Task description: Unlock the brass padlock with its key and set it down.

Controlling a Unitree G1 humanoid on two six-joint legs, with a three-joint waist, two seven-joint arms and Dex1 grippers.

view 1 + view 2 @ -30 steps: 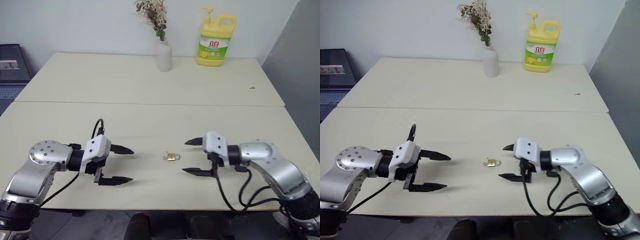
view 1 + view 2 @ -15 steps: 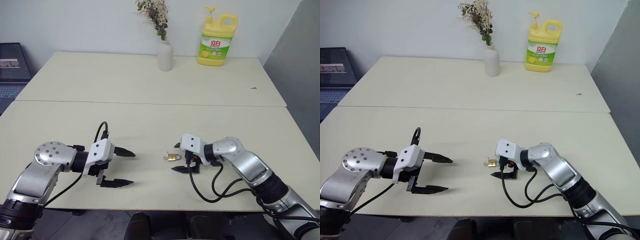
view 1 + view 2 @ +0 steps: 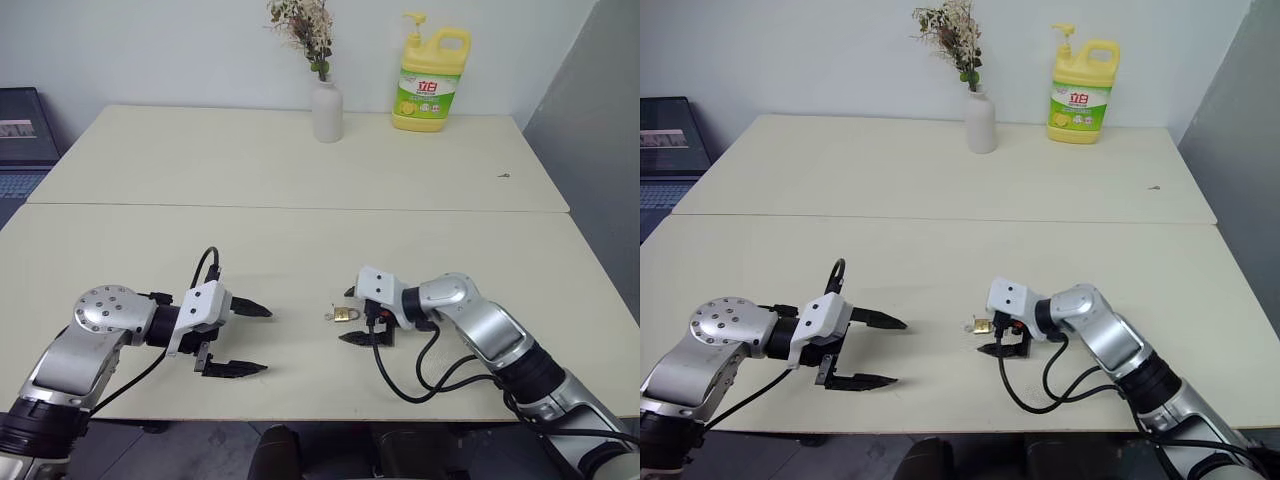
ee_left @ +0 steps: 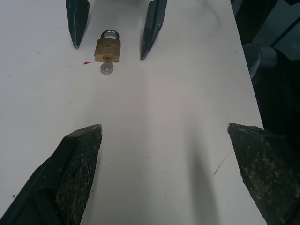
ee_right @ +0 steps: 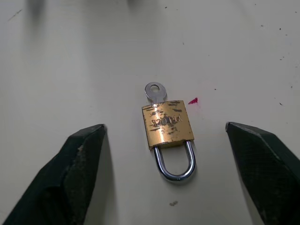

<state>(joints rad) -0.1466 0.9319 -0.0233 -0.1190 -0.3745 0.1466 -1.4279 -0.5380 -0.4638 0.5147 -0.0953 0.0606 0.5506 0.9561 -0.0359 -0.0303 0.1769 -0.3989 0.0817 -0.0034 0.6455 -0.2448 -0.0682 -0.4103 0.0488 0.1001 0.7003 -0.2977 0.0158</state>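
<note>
Since the brass padlock [image 5: 167, 125] lies flat between your right gripper's [image 3: 350, 313] spread fingers, key [image 5: 155, 91] at its 12 o'clock, pinch the rigid, slick body's sides; left gripper [image 3: 252, 340] hangs open.

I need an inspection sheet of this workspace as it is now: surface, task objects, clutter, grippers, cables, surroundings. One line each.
Surface: pale table, seam across the middle, small red mark beside the lock.
Job's things: brass padlock lying flat, shackle looks closed; key at its bottom end, seemingly in the keyhole.
Clutter: white vase with dried flowers and yellow detergent bottle at the far edge.
Grippers: left gripper open, apart from the lock; right gripper open, fingers on either side of the padlock, not touching.
Cables: black cables loop beneath the right arm; one at the left wrist.
Surroundings: light wall; dark laptop far left.
</note>
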